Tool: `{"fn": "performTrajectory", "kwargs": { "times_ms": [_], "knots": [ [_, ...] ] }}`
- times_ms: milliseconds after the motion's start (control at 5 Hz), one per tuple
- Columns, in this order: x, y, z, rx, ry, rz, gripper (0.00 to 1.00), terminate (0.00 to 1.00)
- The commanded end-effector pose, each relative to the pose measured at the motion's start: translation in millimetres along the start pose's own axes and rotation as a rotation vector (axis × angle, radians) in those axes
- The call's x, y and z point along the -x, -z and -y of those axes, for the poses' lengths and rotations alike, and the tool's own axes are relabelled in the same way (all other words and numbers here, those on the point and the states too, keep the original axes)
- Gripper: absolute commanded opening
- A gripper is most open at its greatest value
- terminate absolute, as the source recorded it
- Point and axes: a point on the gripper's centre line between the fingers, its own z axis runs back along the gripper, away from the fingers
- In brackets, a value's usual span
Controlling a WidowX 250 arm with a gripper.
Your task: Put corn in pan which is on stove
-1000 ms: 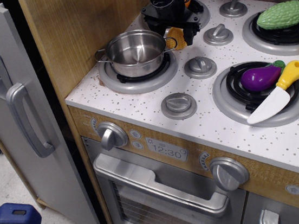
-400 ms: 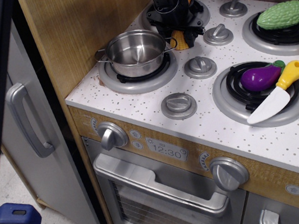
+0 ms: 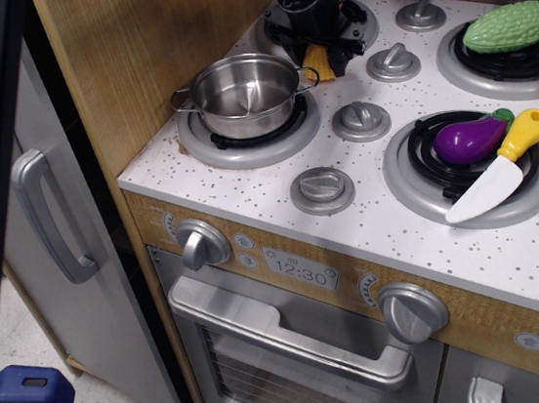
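Grasping step, by the look of it: gripper [image 3: 319, 43] closing on corn [image 3: 319, 60], down low just right of pan [image 3: 243, 95] at the stove's [image 3: 248, 189] rear.
Next move: finish closing on the corn.
Corn: yellow-orange stub, mostly hidden by black fingers.
Pan: shiny, empty, on front-left burner.

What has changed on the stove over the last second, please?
The claw has pulled back toward the rear of the stove, taking the corn with it; only a sliver of corn shows beneath it now. The pan, eggplant, knife and green vegetable have stayed put.
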Motion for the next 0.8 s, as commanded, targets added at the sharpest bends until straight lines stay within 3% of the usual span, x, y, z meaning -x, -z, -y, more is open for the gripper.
{"fn": "performTrajectory", "kwargs": {
  "times_ms": [0,600],
  "knots": [
    [-42,-60,-21,-0.072,0.045,0.08,0.0,0.0],
    [-28,-133,-29,-0.218,0.042,0.05,0.0,0.0]
  ]
}}
